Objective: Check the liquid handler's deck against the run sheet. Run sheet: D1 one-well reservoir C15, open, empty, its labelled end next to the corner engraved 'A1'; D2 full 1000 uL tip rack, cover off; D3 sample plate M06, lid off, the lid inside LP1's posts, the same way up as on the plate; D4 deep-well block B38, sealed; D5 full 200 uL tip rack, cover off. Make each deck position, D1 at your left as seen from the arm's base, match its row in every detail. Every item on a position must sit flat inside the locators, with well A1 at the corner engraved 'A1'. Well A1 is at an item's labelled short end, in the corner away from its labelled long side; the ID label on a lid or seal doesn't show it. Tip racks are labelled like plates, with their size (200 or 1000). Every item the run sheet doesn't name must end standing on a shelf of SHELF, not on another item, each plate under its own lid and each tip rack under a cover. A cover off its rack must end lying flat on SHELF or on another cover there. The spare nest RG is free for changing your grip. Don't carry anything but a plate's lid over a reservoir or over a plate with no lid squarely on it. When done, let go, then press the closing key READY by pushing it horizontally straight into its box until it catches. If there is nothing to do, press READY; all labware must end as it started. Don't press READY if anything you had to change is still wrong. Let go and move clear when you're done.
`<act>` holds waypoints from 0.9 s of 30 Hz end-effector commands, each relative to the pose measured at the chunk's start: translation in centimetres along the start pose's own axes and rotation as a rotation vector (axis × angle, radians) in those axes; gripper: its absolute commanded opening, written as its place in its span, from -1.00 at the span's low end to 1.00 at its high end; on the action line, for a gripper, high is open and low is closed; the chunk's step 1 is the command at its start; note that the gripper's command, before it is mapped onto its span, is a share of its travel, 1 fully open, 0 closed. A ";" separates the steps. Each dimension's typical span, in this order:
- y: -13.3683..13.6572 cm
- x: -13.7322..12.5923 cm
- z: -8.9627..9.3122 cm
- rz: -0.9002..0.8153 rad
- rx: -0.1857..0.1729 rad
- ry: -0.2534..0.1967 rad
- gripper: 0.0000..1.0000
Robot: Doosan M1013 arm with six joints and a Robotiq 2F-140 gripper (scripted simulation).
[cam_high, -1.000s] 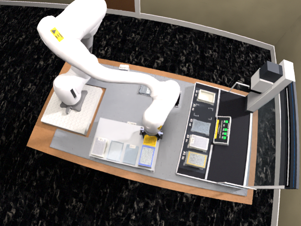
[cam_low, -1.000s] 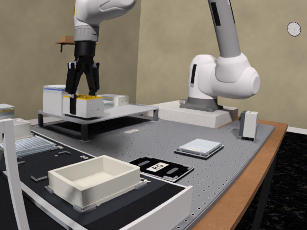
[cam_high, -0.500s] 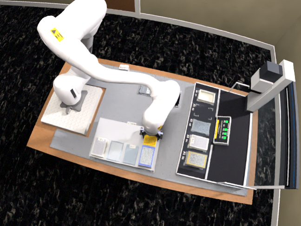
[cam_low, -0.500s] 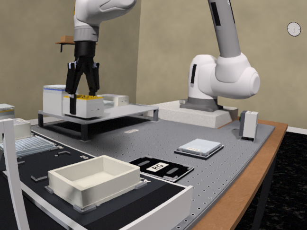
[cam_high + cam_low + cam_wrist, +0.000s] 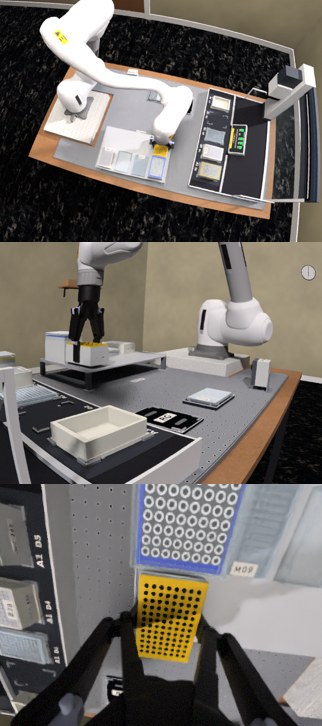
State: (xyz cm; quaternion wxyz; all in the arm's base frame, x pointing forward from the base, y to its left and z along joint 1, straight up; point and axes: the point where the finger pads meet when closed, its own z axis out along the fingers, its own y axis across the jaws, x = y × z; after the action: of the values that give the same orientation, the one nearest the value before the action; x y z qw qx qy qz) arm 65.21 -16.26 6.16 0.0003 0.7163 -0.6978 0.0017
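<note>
My gripper (image 5: 87,342) is shut on a yellow-topped tip rack (image 5: 87,353) with dark holes, gripping its two long sides. The rack is down at the near edge of SHELF (image 5: 104,364) and seems to rest on it. It also shows in the wrist view (image 5: 171,616) and the overhead view (image 5: 160,149). A blue-topped tip rack (image 5: 187,524) with white-ringed tips stands just behind it on the shelf. On the deck, the reservoir (image 5: 220,103) is at D1, D2 (image 5: 217,118) is bare, and a plate without a lid (image 5: 214,136), a white block (image 5: 212,152) and a yellow-framed rack (image 5: 209,170) follow.
The shelf also holds a plate (image 5: 106,157) and two flat clear pieces (image 5: 123,161) (image 5: 139,164). A lid (image 5: 209,397) lies inside its posts, beside the RG nest (image 5: 169,420). A small white box (image 5: 261,373) stands at the board's far edge. A panel with green lights (image 5: 237,140) sits beside the deck.
</note>
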 end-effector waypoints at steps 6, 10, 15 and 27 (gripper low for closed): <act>0.0 0.0 0.1 0.000 0.001 0.000 -0.80; 0.0 0.0 0.2 0.000 0.001 0.000 -0.80; 0.0 0.0 0.3 0.000 0.001 0.000 -0.80; 0.0 0.0 0.7 0.000 0.001 0.000 -0.80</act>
State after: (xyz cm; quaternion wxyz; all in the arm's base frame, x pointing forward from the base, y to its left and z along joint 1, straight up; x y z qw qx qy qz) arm 65.21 -16.26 5.46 0.0003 0.7163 -0.6978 0.0017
